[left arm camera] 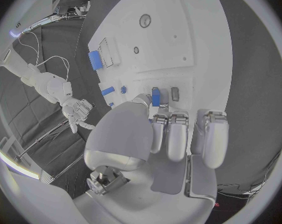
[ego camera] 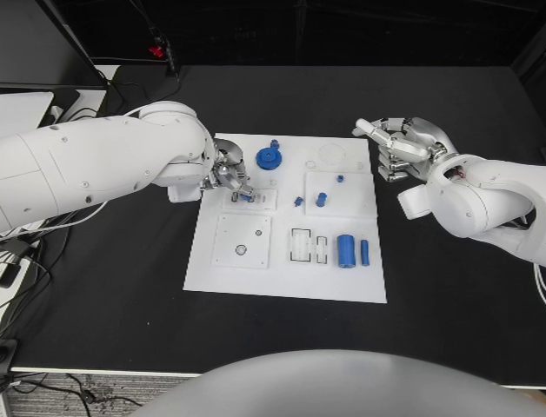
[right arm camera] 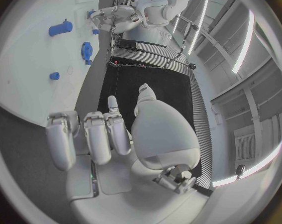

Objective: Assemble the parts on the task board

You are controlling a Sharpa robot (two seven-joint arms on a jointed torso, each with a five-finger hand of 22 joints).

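Parts [ego camera: 346, 251] look small, rigid and light, best pinched at their sides; left hand [ego camera: 229, 176] pinches one, right hand [ego camera: 401, 148] hovers released.

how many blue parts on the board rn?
8 visible: gear and a small part at the far edge, one at the left hand, three small ones mid-board, cylinder and thin pin near the edge. The hand may hide more.

The black table [ego camera: 123, 287] stood on a dark floor. Beside it, at the left of the head view, was a white desk surface [ego camera: 3, 113], and cables [ego camera: 3, 269] hung near its edge. In the right wrist view, long strip lights [right arm camera: 249, 45] ran along the ceiling.
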